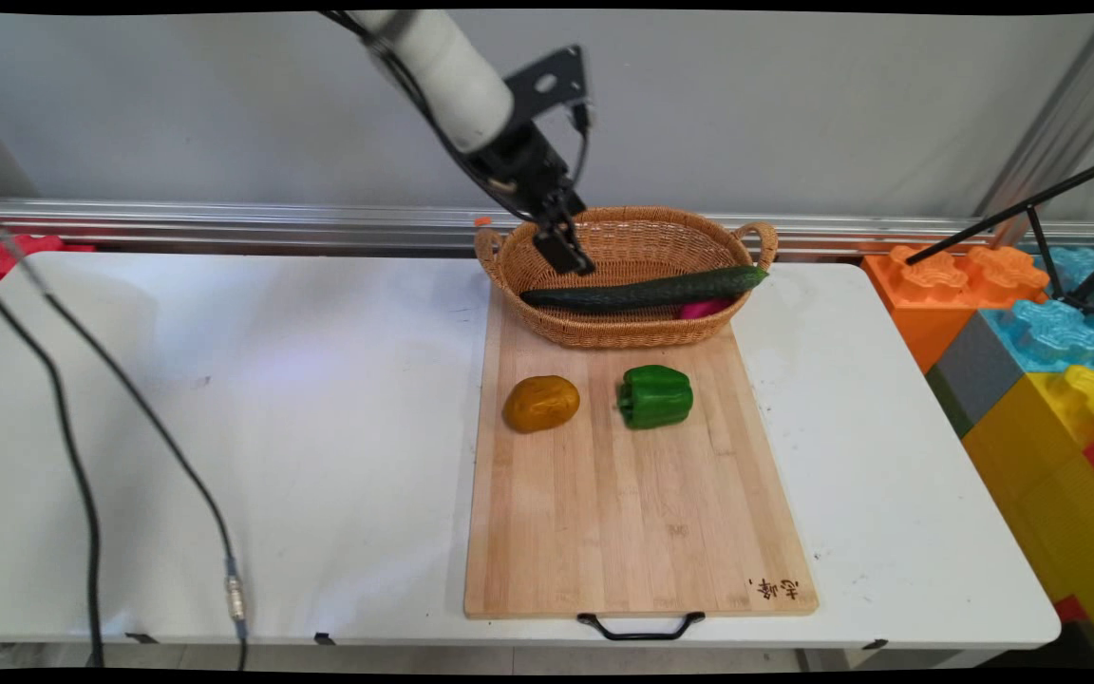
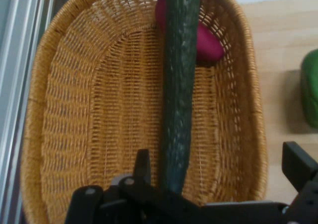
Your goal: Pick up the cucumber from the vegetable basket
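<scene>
The black two-finger hand point(image 1: 566, 249) hangs over the left part of an oval woven wicker basket point(image 1: 623, 328) in the upper middle of the frame, its fingers point(image 2: 298, 165) spread wide and holding nothing. A long dark green cucumber point(image 1: 644, 289) lies lengthwise in the basket, just below the hand, its right tip resting on the basket's right rim. A magenta rounded object point(image 1: 705, 309) lies under the cucumber's right part. The basket stands on the far end of a light wooden cutting board point(image 1: 637, 513) with a black handle, lying on the white surface point(image 1: 272, 427). On the board, near the basket, sit a brownish-yellow potato point(image 1: 541, 403) and, to its right, a green bell pepper point(image 1: 656, 396), apart from each other.
</scene>
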`<act>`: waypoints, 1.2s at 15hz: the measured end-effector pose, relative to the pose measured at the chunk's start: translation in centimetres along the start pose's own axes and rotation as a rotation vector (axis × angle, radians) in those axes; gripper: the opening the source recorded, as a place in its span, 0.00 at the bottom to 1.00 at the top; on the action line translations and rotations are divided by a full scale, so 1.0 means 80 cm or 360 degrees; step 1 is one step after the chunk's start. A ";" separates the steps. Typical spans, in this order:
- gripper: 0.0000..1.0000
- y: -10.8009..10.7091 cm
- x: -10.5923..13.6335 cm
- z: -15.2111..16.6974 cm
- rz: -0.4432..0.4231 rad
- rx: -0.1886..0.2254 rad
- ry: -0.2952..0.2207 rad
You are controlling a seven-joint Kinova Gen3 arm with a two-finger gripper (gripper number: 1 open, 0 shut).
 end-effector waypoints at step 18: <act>0.00 -0.028 0.005 0.208 -0.0027 0.0040 0.0014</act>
